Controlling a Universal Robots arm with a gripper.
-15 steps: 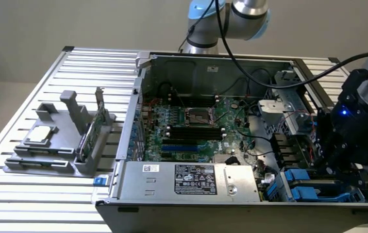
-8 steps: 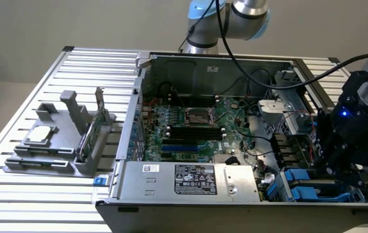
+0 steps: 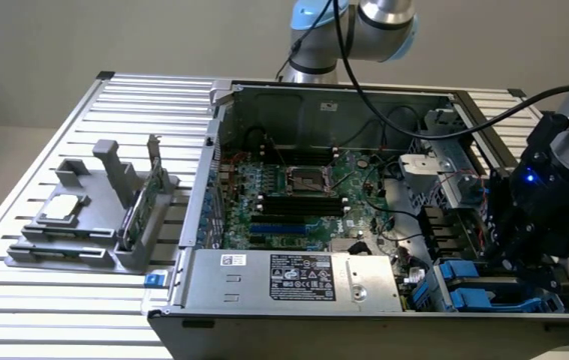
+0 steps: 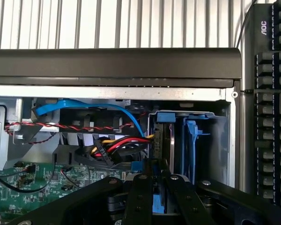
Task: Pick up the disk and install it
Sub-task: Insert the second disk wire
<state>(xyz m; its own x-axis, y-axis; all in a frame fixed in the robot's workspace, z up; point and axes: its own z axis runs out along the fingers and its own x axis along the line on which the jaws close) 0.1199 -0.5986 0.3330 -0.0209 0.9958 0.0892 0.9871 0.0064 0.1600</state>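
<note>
Cables [image 4: 113, 146] beside disk [image 4: 162, 140]; claw [image 4: 154, 187] above.

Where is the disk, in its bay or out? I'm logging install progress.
In the bay, or nearly: the disk stands on edge among the blue brackets inside the case. Whether it is fully seated, cannot tell.

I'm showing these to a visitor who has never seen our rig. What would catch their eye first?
First, the open computer case on the slatted table, its green motherboard laid bare. Next, the black gripper low over the drive bay at the exterior view's right, among blue brackets. In the wrist view its fingers hold the disk, blue-edged, standing in the bay beside a bright blue cable.
</note>
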